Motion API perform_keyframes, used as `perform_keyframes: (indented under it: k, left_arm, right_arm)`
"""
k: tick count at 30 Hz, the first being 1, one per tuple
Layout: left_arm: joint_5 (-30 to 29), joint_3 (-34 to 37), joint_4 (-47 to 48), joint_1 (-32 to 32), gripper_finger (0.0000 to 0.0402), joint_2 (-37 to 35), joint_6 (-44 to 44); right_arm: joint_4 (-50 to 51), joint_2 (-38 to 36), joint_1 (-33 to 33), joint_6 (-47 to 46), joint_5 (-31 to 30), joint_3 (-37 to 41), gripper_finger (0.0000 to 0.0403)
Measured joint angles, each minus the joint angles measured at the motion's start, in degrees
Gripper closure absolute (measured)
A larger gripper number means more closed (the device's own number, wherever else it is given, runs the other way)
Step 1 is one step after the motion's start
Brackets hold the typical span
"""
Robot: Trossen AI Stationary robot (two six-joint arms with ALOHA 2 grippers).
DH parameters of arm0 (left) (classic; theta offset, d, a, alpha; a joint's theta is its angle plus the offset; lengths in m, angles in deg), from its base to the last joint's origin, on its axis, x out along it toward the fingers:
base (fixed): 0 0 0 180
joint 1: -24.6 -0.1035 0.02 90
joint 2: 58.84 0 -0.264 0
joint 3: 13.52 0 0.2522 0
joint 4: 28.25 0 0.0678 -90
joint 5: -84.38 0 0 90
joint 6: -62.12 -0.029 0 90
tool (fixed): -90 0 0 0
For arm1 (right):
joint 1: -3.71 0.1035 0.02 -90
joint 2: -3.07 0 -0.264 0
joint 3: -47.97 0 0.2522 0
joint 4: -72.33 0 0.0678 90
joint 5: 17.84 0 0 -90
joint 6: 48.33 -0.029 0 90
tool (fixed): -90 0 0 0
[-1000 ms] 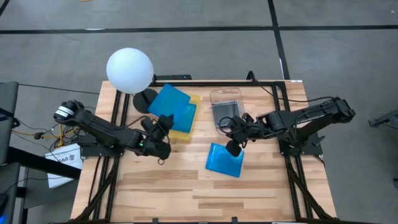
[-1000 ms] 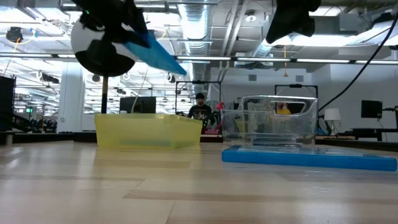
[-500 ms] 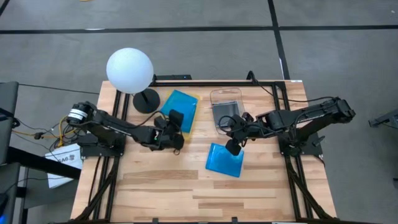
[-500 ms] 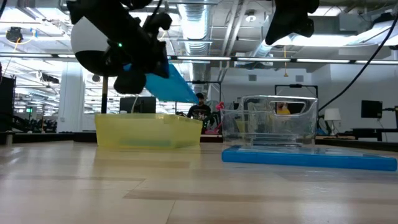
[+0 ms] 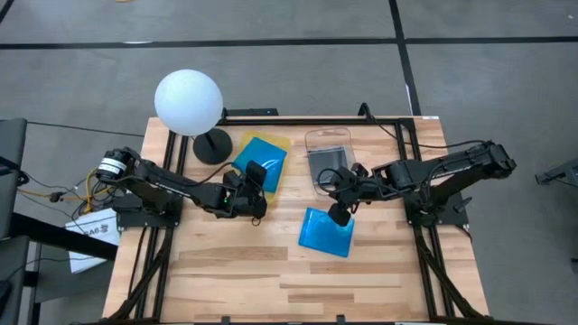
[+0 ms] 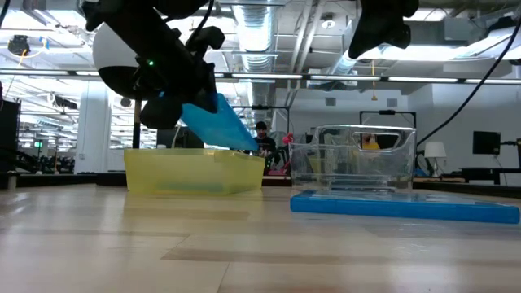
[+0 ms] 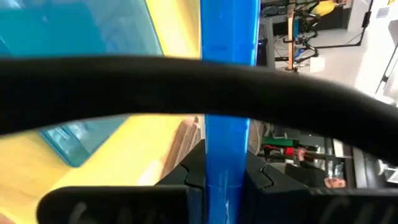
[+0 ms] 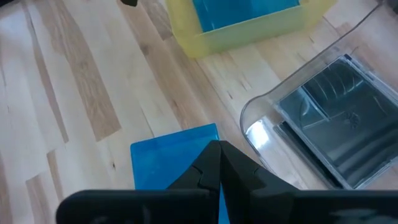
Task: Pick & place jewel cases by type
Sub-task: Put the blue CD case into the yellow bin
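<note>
My left gripper (image 5: pixel 250 183) is shut on a bright blue jewel case (image 5: pixel 262 160) over the flat yellow tray (image 5: pixel 282 144) at the table's far middle. Another blue case (image 7: pixel 74 37) lies inside that tray. My right gripper (image 5: pixel 340 213) hangs shut above a third blue case (image 5: pixel 325 233), which lies flat on the table, and touches nothing; the low view shows it high up (image 6: pixel 378 28). Grey cases (image 8: pixel 336 124) lie in the clear container (image 5: pixel 327 155). My left gripper pinches the blue case by its near edge (image 7: pixel 225 180), one finger (image 7: pixel 189 171) on each flat face. The fingers come from the table's left, slanting down. The case (image 6: pixel 218 122) is lifted and tilted, its far edge (image 6: pixel 248 145) dipping to the tray's rim (image 6: pixel 195 151).
A white globe lamp on a dark base (image 5: pixel 188 102) stands at the far left, next to the yellow tray. The clear container (image 6: pixel 354 159) sits just right of the tray. Bare wood (image 5: pixel 271 280) spreads across the near half of the table. A person (image 6: pixel 262 138) shows in the room beyond.
My left gripper has moved toward the table's right and down, over the yellow tray, still shut on the blue case. The case has come lower and tipped, its far edge dropping toward the tray.
</note>
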Motion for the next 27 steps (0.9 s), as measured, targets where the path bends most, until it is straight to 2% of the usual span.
perform_keyframes:
  k: [5, 10, 17, 27]
  left_arm:
    - [0.51, 0.0, -1.05, -1.3, 0.0375, -0.07, 0.19]
    - [2.32, 0.0, 2.27, -2.69, 0.0376, -0.09, 0.46]
    - [3.91, 0.0, 0.58, -5.32, 0.0375, -0.09, 0.49]
    - [4.37, 0.0, 1.81, -4.78, 0.0339, 0.13, -0.2]
  right_arm:
    - [0.0, 0.0, 0.0, 1.29, 0.0, 0.0, 0.0403]
    - [-0.02, 0.0, 0.0, 1.3, 0.0, 0.0, 0.0403]
    - [-0.02, 0.0, 0.0, 1.3, 0.0, 0.0, 0.0403]
    - [-0.02, 0.0, 0.0, 1.4, 1.0, 0.0, 0.0403]
